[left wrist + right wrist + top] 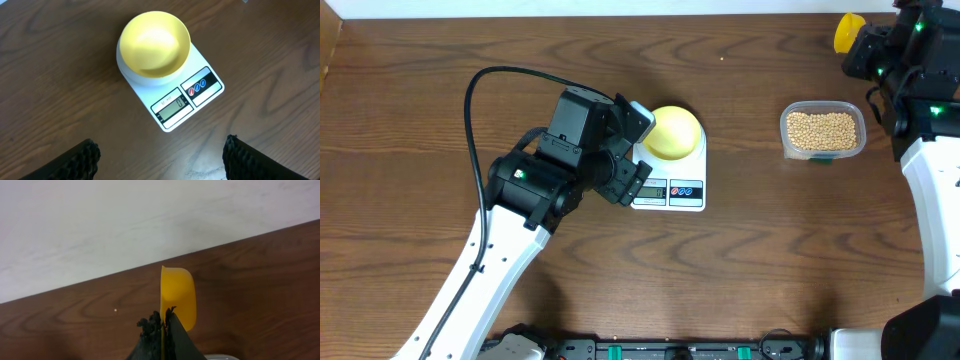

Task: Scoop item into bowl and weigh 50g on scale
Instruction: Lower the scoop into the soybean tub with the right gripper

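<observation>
The pale yellow bowl [675,132] [155,44] stands empty on the white scale [672,196] [196,95], near the table's middle. The scale's display and three buttons face the front edge. My left gripper [642,150] [160,160] hovers open just left of the scale, with nothing between its fingers [80,162]. The tan beans [822,128] lie in a clear tub [786,135] to the right. At the far right corner my right gripper [865,45] [162,322] is shut on the handle of a yellow scoop [848,32] [177,297], held on its side above the table.
A black cable [470,110] loops from the left arm over the table's left half. Bare wood lies between the scale and the tub. The table's back edge meets a white wall [125,225] just behind the scoop.
</observation>
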Available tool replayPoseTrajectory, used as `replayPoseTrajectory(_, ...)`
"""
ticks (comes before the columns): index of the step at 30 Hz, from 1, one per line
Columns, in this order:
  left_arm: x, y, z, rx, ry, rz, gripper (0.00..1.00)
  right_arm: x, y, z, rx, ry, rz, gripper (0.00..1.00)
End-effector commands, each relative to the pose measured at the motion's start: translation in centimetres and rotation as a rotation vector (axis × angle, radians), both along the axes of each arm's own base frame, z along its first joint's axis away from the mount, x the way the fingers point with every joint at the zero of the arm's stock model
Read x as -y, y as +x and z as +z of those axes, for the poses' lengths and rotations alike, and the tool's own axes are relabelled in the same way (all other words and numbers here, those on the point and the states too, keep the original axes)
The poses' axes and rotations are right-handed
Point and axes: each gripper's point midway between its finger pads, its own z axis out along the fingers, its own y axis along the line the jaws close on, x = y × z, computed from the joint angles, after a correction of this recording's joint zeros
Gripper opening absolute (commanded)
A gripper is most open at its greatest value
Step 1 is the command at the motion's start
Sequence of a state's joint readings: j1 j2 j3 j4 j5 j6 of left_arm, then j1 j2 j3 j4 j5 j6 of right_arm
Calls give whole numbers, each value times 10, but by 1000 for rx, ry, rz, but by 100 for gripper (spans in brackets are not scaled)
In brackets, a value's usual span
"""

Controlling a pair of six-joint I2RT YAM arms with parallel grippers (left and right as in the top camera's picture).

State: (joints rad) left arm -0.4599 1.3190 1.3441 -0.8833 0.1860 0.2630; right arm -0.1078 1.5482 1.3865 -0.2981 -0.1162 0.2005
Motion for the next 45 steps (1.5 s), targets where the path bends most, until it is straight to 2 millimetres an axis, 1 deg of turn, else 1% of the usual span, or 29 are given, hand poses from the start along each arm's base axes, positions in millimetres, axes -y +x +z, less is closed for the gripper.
replayPoseTrajectory(1,0,0,3,4,-7,-9,81,-5,3,4,17,-50,47,1)
replayPoseTrajectory(2,1,0,3,4,-7,-10,81,-12,3,7,33,-81,108,1)
replayPoseTrajectory(4,0,0,3,4,-7,-9,81,-19,3,13,50,-84,152,1)
replayPoseTrajectory(9,0,0,3,4,-7,-9,81,-23,0,28,47,-91,180,1)
replayPoseTrajectory(16,0,0,3,4,-7,-9,81,-21,-17,55,-10,-147,197,1)
replayPoseTrajectory(19,0,0,3,4,-7,-9,81,-7,-26,58,-68,-180,127,1)
replayPoseTrajectory(21,0,0,3,4,-7,-9,81,3,-33,52,-120,-203,78,1)
replayPoseTrajectory(23,0,0,3,4,-7,-9,81,7,-40,42,-170,-211,58,1)
replayPoseTrajectory(32,1,0,3,4,-7,-10,81,2,-60,10,-322,-159,72,1)
replayPoseTrajectory(35,0,0,3,4,-7,-9,81,2,-62,-3,-372,-148,75,1)
replayPoseTrajectory(43,0,0,3,4,-7,-9,81,3,-56,-62,-550,-123,87,1)
replayPoseTrajectory(45,0,0,3,4,-7,-9,81,3,-55,-69,-573,-118,88,1)
